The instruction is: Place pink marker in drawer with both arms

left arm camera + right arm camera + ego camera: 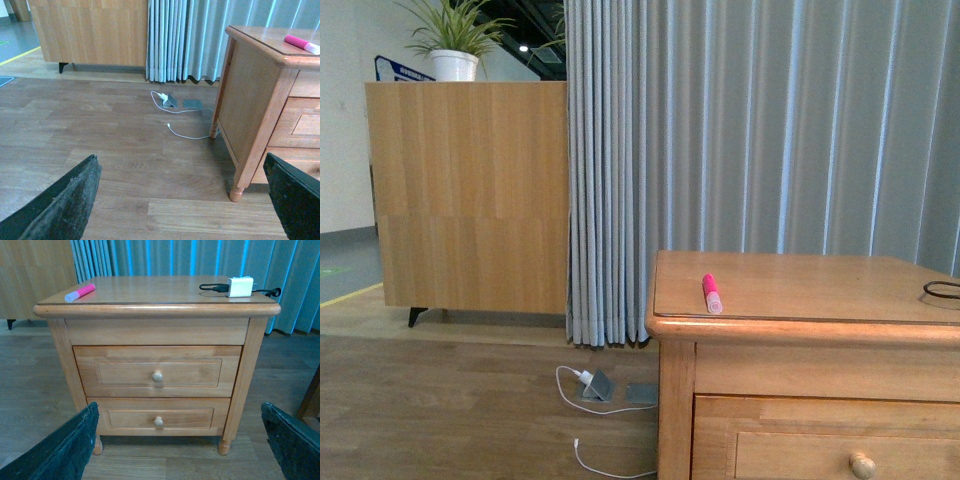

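Pincers on both my arms are spread wide and hold nothing. My left pincer (180,159) hangs low over the brown wood-plank floor (100,130) beside the honey-coloured wooden nightstand (150,332). My right pincer (178,407) faces the nightstand's front.

The short bright-pink marker with a pale cap (80,292) lies flat on the nightstand's top. It is near the front edge, at the front left corner, with its cap end pointing toward the front edge.

Bare floor lies open before the nightstand's front and along its side.

Only the right wrist view shows the whole front of the nightstand. It has two drawers, an upper drawer (120,371) and a lower drawer (125,417), both shut, each with one round wooden knob. The same view shows one white charger plug with a black cable (240,287) at the far corner of the nightstand's top, well apart from the marker.

The front view shows only one knob. Beyond the nightstand it shows one tall wooden cabinet (470,195) with one potted green plant (455,45) on top.

The left wrist view shows two small grey floor boxes (170,101) with white cable beside the nightstand's leg.
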{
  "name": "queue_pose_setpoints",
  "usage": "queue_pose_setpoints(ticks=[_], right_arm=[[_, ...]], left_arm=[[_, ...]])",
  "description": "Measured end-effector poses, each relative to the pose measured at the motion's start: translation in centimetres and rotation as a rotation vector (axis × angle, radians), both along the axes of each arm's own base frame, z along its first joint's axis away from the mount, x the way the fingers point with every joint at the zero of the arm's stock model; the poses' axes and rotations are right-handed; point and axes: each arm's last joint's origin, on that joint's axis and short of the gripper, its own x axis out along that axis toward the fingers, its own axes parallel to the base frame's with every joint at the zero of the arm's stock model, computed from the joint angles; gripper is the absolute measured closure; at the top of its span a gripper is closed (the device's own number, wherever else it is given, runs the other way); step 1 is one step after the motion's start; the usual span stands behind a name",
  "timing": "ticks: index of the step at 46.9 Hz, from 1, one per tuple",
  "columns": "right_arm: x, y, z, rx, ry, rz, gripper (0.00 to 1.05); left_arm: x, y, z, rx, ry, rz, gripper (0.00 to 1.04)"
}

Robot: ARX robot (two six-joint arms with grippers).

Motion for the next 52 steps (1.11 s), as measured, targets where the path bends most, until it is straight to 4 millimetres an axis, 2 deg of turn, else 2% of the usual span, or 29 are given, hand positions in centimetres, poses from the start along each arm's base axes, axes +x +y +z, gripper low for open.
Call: queue_pose_setpoints(ticks=[46, 48, 50, 52], right_arm=[[0.00, 0.00, 0.00, 0.000, 0.000, 0.000, 0.08], [0.00, 0.03, -0.08, 0.020, 0.060, 0.026, 0.08], [0.12, 0.12, -0.31, 0.072, 0.209, 0.063, 0.08], [0.55, 0.19, -0.69, 0.105, 0.287, 0.066, 0.08]], left_arm=[[0.00, 0.00, 0.00, 0.000, 0.000, 0.000, 0.06], [0.00, 0.00, 0.00, 0.000, 0.000, 0.000, 0.06], [0.00, 0.00, 0.00, 0.000, 0.000, 0.000, 0.06], [0.00, 0.00, 0.00, 0.000, 0.000, 0.000, 0.06]])
